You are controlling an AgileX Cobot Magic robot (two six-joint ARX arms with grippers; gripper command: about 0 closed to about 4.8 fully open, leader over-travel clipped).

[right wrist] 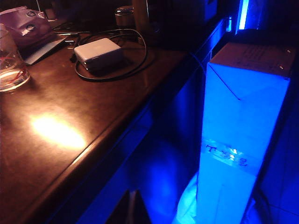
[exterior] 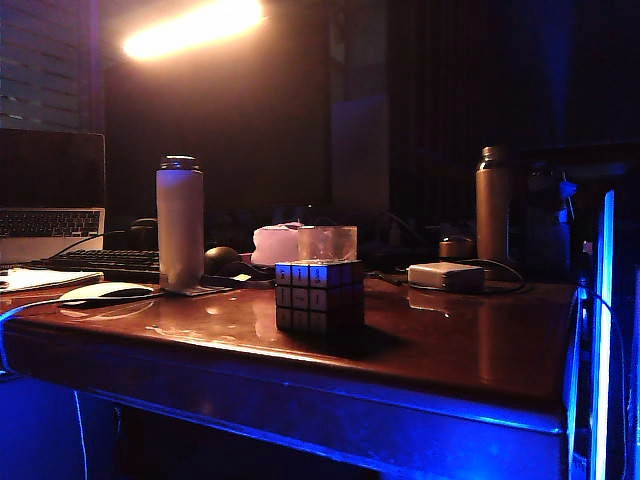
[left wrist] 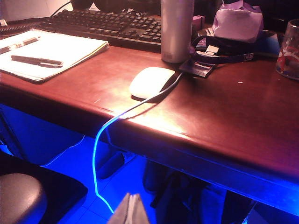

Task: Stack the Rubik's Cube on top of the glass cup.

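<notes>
- A warm lamp (exterior: pixel 195 27) is glowing high in the dark room, and its glare is shining off the tabletop.
- A brown wooden table (exterior: pixel 450 345) is filling the foreground, its front edge catching blue light.
- Blue light is washing over the floor (left wrist: pixel 70 163) under the table and over a tall box (right wrist: pixel 238 135) standing beside the table's right end.
- A lit blue strip (exterior: pixel 604 330) is running upright at the right edge.
- The back wall (exterior: pixel 440 90) is sitting in near darkness.
- A slatted blind (exterior: pixel 45 60) is showing faintly at upper left.
- A dark round seat (left wrist: pixel 21 198) is standing on the floor below the table's left end.
</notes>
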